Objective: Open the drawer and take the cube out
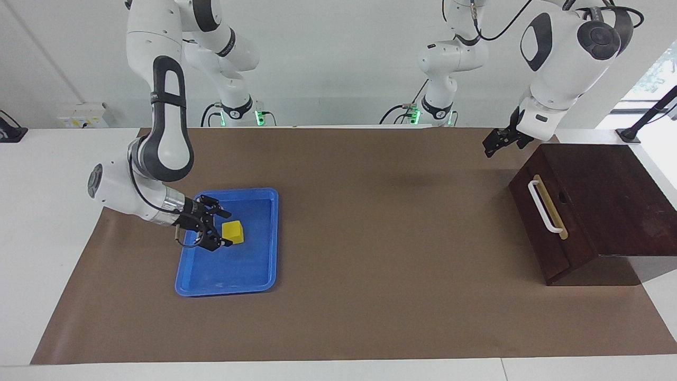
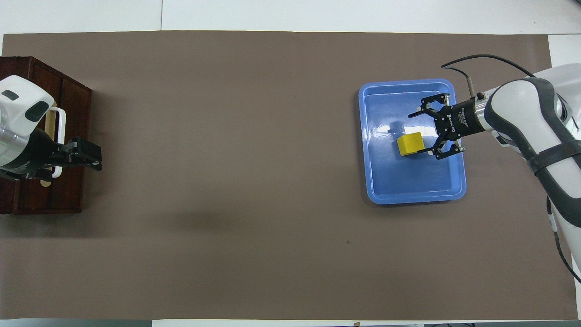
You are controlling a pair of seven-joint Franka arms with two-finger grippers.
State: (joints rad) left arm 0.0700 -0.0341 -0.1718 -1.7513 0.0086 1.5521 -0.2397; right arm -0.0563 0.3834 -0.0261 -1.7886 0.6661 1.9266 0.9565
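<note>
The yellow cube [image 1: 233,232] lies in the blue tray [image 1: 254,275] toward the right arm's end of the table. My right gripper [image 1: 226,228] is open and low over the tray, its fingertips [image 1: 224,214] just at the cube's side; it is not closed on the cube. In the overhead view the cube [image 2: 410,144] sits by the right gripper [image 2: 422,134]. The drawer [image 1: 545,233] of the dark wooden box is shut, its white handle [image 1: 545,207] facing the table's middle. My left gripper [image 1: 494,144] hangs in the air beside the box, near the drawer front.
The dark wooden box [image 1: 608,196] stands at the left arm's end of the table and also shows in the overhead view [image 2: 68,186]. A brown mat [image 1: 370,238] covers the table between box and tray.
</note>
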